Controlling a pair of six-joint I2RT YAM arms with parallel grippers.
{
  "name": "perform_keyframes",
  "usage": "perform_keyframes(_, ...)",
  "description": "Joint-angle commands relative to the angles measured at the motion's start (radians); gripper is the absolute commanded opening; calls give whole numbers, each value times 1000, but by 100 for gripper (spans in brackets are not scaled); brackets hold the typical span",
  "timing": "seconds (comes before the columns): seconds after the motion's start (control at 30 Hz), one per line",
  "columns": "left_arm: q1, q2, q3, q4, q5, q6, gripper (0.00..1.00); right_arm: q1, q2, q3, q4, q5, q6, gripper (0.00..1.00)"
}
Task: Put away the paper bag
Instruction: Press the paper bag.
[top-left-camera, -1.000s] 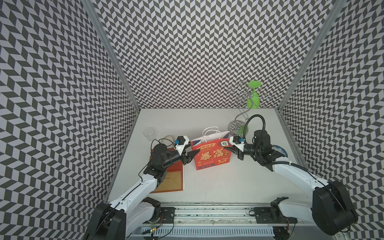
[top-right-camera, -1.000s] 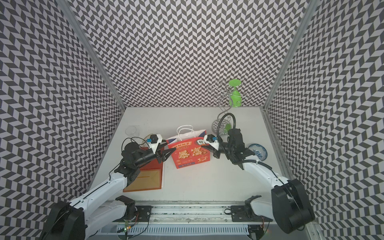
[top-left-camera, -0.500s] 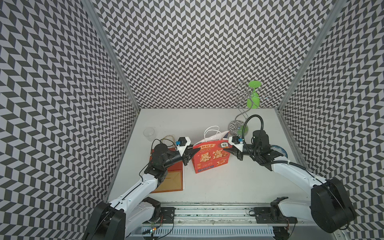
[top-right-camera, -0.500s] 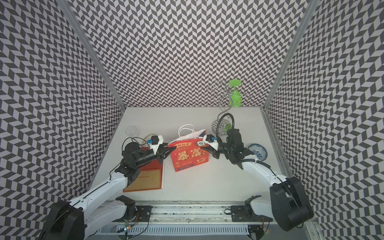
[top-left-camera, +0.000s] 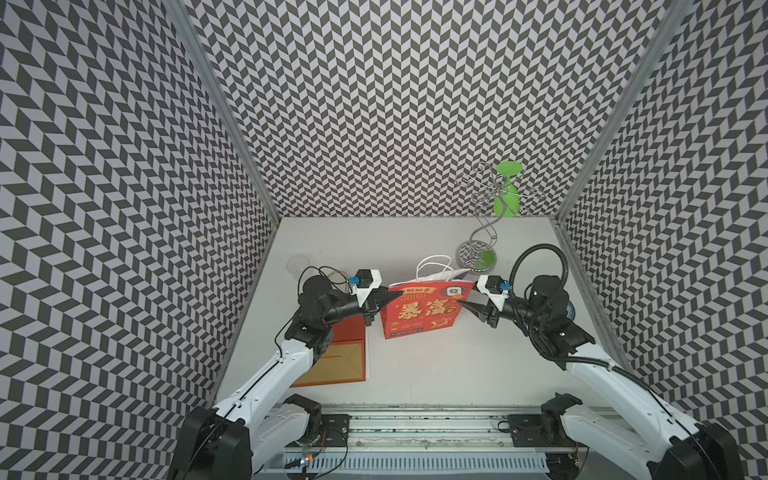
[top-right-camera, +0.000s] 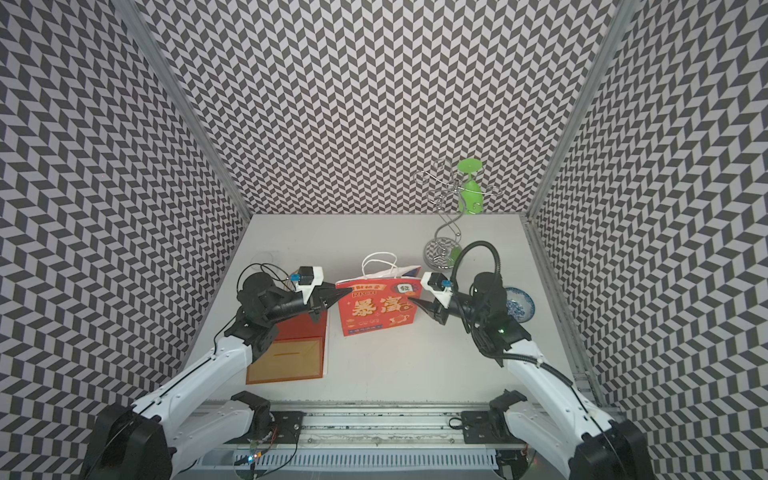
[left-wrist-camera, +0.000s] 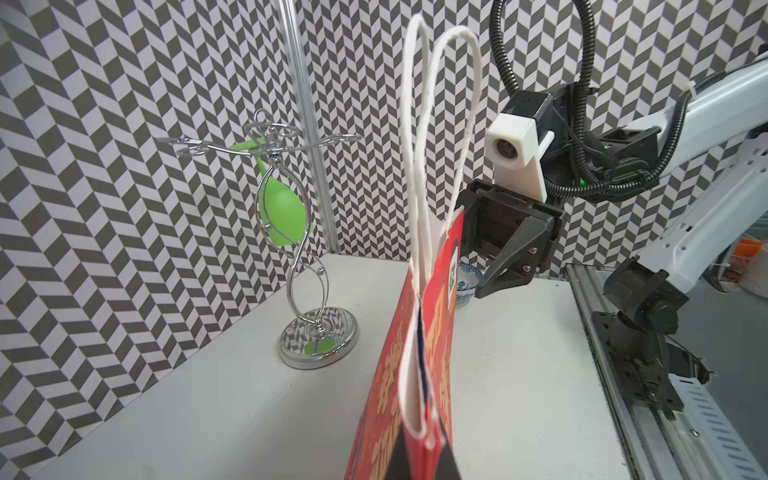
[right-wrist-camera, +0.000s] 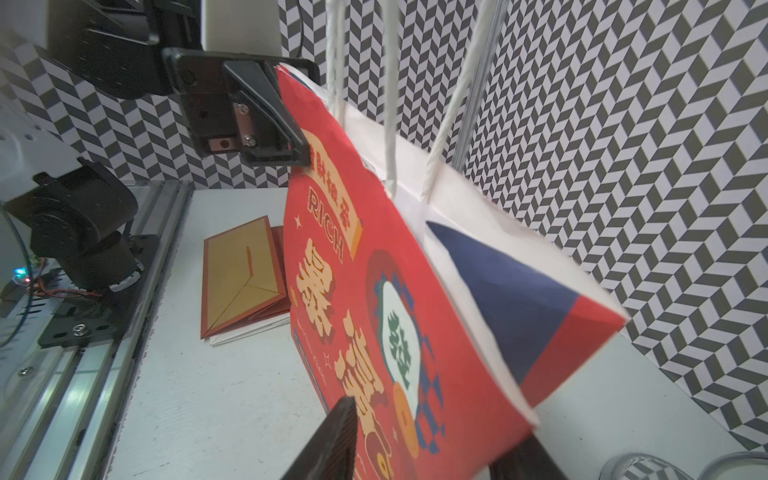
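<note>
Grey table (top-left-camera: 415, 374), checker walls on three sides.

Red paper bag (top-left-camera: 422, 309) is mid-table between the two grippers. It stands roughly upright with a slight tilt, white cord handles (left-wrist-camera: 419, 145) up and the printed face toward the rail. Can't tell if the base sits on the table or just clears it. The end by the right arm is spread, with the blue gusset showing in the right wrist view.

Flat red-and-gold envelope (top-left-camera: 336, 357) lies on the table on the left arm's side, just beside the bag and partly under the left arm.

Chrome glass rack (top-left-camera: 478, 253) stands behind the bag, toward the back right.

Left gripper (top-left-camera: 388, 297): jaws clamped tight on the bag's top corner, with paper pinched between the tips in the right wrist view.

Right gripper (top-left-camera: 467, 306): at the bag's opposite end, below the top edge. Its fingers (right-wrist-camera: 332, 436) stand apart, straddling the bag's end. Can't tell whether either pad touches paper.

Green goblet (top-left-camera: 506, 199) hangs upside down from the rack.

Blue-patterned bowl (top-right-camera: 517, 307) is near the right wall, behind the right arm.

Clear cup (top-left-camera: 297, 264) is near the left wall, behind the left arm.
</note>
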Motion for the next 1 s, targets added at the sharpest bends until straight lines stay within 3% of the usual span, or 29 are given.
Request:
perform_keyframes(0.0, 10, -23, 60, 2, 139, -37, 0, 6, -116, -62, 52, -11, 37, 52)
perform_keyframes(0.13, 16, -37, 83, 46, 224, -108, 0, 6, -276, -127, 105, 45, 104, 54)
perform_keyframes(0.3, 26, -50, 69, 304, 276, -349, 0, 6, -355, -112, 1, 34, 91, 54)
perform_keyframes(0.5, 41, -47, 50, 556, 253, -569, 0, 6, -404, -83, -156, -104, 49, 54)
perform_keyframes(0.6, 64, -28, 28, 718, 252, -697, 0, 6, -444, -94, -197, -104, 27, 54)
perform_keyframes(0.73, 96, 12, -15, 977, 235, -890, 0, 6, -495, -132, -173, -103, 11, 54)
perform_keyframes(0.97, 141, 130, -32, 1384, 207, -1207, 0, 7, -455, -137, -159, -214, 12, 50)
